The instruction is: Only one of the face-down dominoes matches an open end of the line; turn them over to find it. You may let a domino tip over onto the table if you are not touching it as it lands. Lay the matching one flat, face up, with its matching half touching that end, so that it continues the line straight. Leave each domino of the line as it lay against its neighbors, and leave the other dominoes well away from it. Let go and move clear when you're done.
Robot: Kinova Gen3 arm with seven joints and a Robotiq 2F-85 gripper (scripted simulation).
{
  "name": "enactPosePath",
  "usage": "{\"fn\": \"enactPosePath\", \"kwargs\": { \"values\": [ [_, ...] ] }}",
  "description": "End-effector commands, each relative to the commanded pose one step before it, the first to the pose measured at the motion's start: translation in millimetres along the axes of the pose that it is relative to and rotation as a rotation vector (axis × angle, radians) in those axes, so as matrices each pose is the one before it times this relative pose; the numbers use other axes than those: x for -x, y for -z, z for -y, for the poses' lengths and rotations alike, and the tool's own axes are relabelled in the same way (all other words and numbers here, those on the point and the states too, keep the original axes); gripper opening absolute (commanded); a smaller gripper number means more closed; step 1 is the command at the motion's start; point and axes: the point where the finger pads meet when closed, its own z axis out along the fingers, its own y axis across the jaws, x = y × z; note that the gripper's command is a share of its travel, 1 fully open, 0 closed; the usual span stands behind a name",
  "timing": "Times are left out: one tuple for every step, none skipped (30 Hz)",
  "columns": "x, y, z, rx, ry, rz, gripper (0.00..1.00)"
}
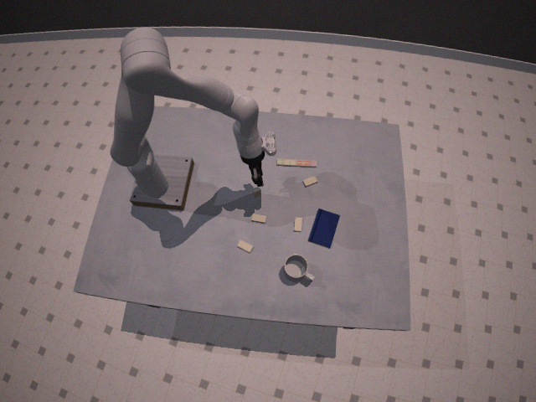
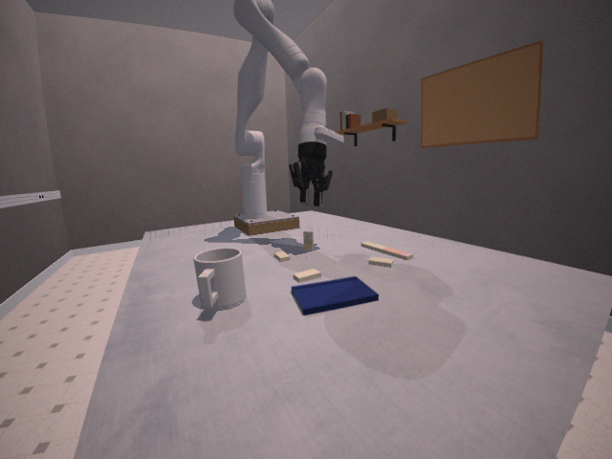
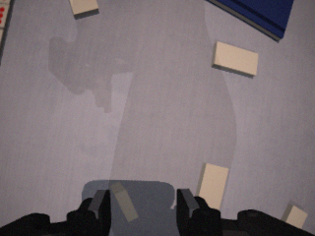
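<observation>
The line of face-up dominoes [image 1: 296,162] lies flat at the back of the table and also shows in the exterior view [image 2: 386,250]. One cream domino [image 1: 256,191] stands on end below my gripper [image 1: 258,182]; it also shows in the exterior view [image 2: 308,241] and between the fingers, far below, in the wrist view [image 3: 123,201]. Face-down dominoes lie flat near the line [image 1: 310,181], in the middle [image 1: 258,218], beside the book [image 1: 297,224] and nearer the front [image 1: 244,245]. The gripper [image 2: 310,197] hangs well above the table, partly open and empty.
A blue book [image 1: 323,227] lies right of the dominoes. A white mug [image 1: 296,268] stands near the front. The arm's base plate [image 1: 164,182] is at the left of the table.
</observation>
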Motion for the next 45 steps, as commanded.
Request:
{"fn": "enactPosePath", "kwargs": {
  "values": [
    [-0.84, 0.06, -0.52, -0.01297, 0.01908, 0.02013, 0.47],
    [-0.04, -0.07, -0.02, -0.00296, 0.00414, 0.00418, 0.47],
    [-0.03, -0.05, 0.0, -0.00304, 0.00411, 0.00411, 0.47],
    [-0.03, -0.04, 0.02, -0.00311, 0.00407, 0.00404, 0.47],
    [-0.03, -0.03, 0.03, -0.00318, 0.00404, 0.00397, 0.47],
    [0.0, 0.0, 0.0, 0.0, 0.0, 0.0, 0.47],
    [0.0, 0.0, 0.0, 0.0, 0.0, 0.0, 0.47],
    [-0.03, -0.01, 0.04, -0.00325, 0.00401, 0.0039, 0.47],
    [-0.02, 0.0, 0.06, -0.00331, 0.00397, 0.00383, 0.47],
    [-0.02, 0.01, 0.07, -0.00337, 0.00394, 0.00375, 0.47],
    [-0.02, 0.02, 0.08, -0.00342, 0.0039, 0.00368, 0.47],
    [-0.02, 0.03, 0.1, -0.00347, 0.00386, 0.0036, 0.47],
    [-0.02, 0.04, 0.11, -0.00351, 0.00383, 0.00352, 0.47],
    [-0.02, 0.05, 0.12, -0.00355, 0.00379, 0.00344, 0.47],
    [-0.03, 0.05, 0.1, -0.00349, 0.00378, 0.00345, 0.47],
    [-0.15, -0.04, -0.17, -0.00252, 0.00404, 0.00434, 0.47],
    [-0.14, -0.03, -0.15, -0.00258, 0.004, 0.00426, 0.47],
    [-0.14, -0.02, -0.14, -0.00265, 0.00395, 0.00419, 0.47],
    [-0.13, -0.01, -0.12, -0.0027, 0.00391, 0.00411, 0.47],
    [-0.12, 0.0, -0.11, -0.00276, 0.00386, 0.00403, 0.47],
    [-0.11, 0.01, -0.09, -0.00281, 0.00382, 0.00395, 0.47],
    [-0.11, 0.02, -0.08, -0.00285, 0.00377, 0.00386, 0.47],
    [0.0, 0.0, 0.0, 0.0, 0.0, 0.0, 0.47],
    [0.0, 0.0, 0.0, 0.0, 0.0, 0.0, 0.47],
    [-0.1, 0.03, -0.07, -0.00289, 0.00372, 0.00378, 0.47],
    [-0.1, 0.04, -0.06, -0.00292, 0.00367, 0.0037, 0.47],
    [-0.09, 0.05, -0.05, -0.00295, 0.00362, 0.00361, 0.47],
    [-0.09, 0.06, -0.04, -0.00297, 0.00357, 0.00353, 0.47],
    [-0.08, 0.07, -0.03, -0.00299, 0.00352, 0.00344, 0.47],
    [-0.08, 0.08, -0.02, -0.00301, 0.00347, 0.00336, 0.47],
    [-0.07, 0.08, -0.01, -0.00302, 0.00342, 0.00328, 0.47],
    [-0.07, 0.09, 0.0, -0.00303, 0.00337, 0.00319, 0.47],
    [-0.07, 0.09, 0.01, -0.00303, 0.00332, 0.00311, 0.47],
    [-0.06, 0.1, 0.01, -0.00303, 0.00326, 0.00302, 0.47],
    [-0.06, 0.11, 0.02, -0.00303, 0.00321, 0.00294, 0.47],
    [-0.06, 0.11, 0.03, -0.00302, 0.00316, 0.00286, 0.47],
    [-0.06, 0.12, 0.03, -0.003, 0.0031, 0.00278, 0.47],
    [-0.05, 0.12, 0.04, -0.00299, 0.00304, 0.00269, 0.47],
    [-0.05, 0.12, 0.04, -0.00297, 0.00299, 0.00261, 0.47],
    [0.0, 0.0, 0.0, 0.0, 0.0, 0.0, 0.47],
    [0.0, 0.0, 0.0, 0.0, 0.0, 0.0, 0.47],
    [-0.05, 0.13, 0.05, -0.00295, 0.00293, 0.00253, 0.47],
    [-0.05, 0.13, 0.05, -0.00292, 0.00287, 0.00245, 0.47],
    [-0.05, 0.13, 0.06, -0.00289, 0.00282, 0.00238, 0.47],
    [-0.04, 0.13, 0.06, -0.00286, 0.00276, 0.0023, 0.47]
  ]
}}
